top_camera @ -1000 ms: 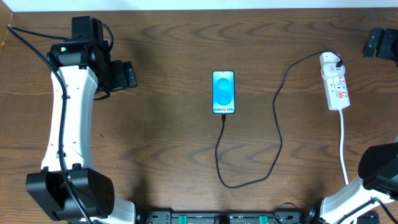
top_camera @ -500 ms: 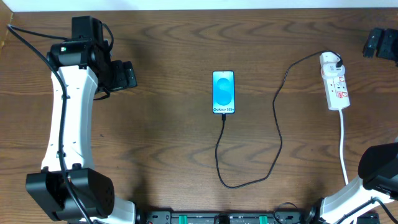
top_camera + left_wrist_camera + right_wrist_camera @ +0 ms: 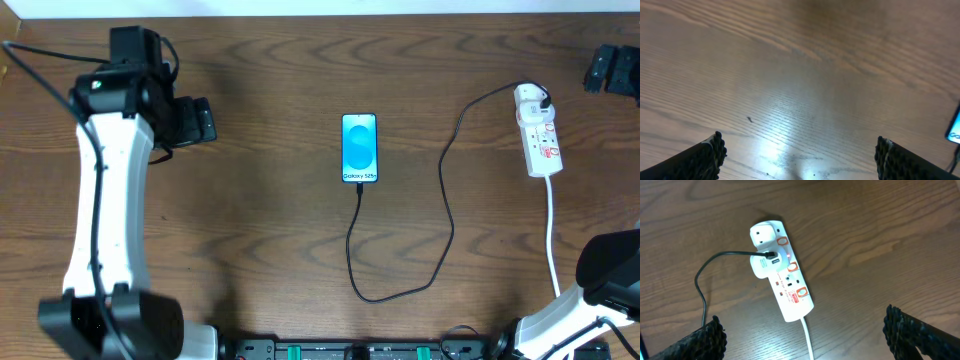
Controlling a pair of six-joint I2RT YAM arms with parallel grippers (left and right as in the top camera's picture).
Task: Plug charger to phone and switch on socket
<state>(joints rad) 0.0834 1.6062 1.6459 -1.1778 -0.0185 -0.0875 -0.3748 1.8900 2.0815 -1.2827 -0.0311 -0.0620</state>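
My left gripper (image 3: 203, 122) hangs jaws apart and empty over bare table (image 3: 270, 230), well out at nine o'clock from the phone (image 3: 360, 148). The right gripper (image 3: 598, 68), equally wide and empty, sits by the far right edge. The phone lies mid-table, long axis twelve to six. The charger (image 3: 449, 200) meets its six o'clock end, seated I think, then loops to the socket (image 3: 541, 140) at three o'clock, which runs roughly twelve to six.

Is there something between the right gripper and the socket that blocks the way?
Nothing visible does. Only bare table lies between the right gripper and the socket; the charger leaves the socket on its far side.
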